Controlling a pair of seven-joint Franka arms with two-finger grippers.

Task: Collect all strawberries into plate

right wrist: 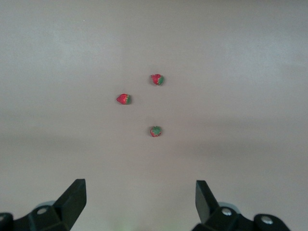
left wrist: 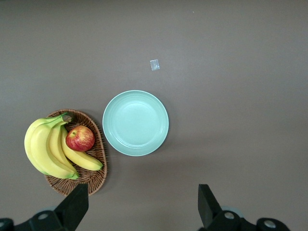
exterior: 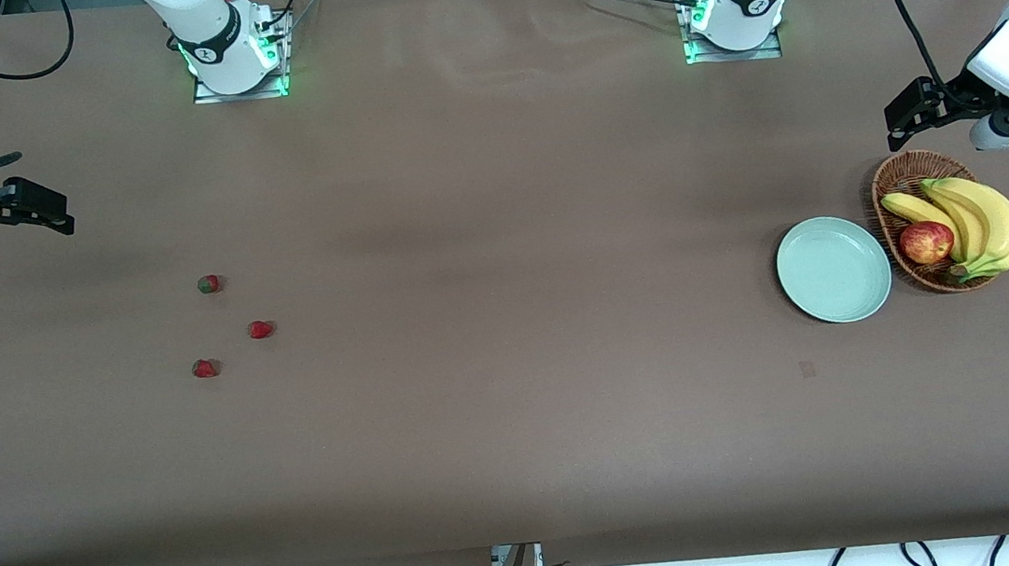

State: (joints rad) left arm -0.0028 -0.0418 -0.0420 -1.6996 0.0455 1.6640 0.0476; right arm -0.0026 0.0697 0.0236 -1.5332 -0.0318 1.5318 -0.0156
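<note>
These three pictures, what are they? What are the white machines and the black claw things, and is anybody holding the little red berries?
The white machines are two robot arms standing at a brown table. The big picture looks down from a high camera facing them. The two smaller pictures come from cameras on each arm's wrist, so the black fingers show at their edges.

The left gripper hangs over its end of the table, high up near a brown basket with bananas and an apple. A pale green plate lies beside the basket, with nothing on it.

The right gripper hangs over the other end, where three small strawberries lie on the table, apart from each other.

Both grippers are open and hold nothing. The berries are meant to go onto the plate, but none has been picked up yet.
</note>
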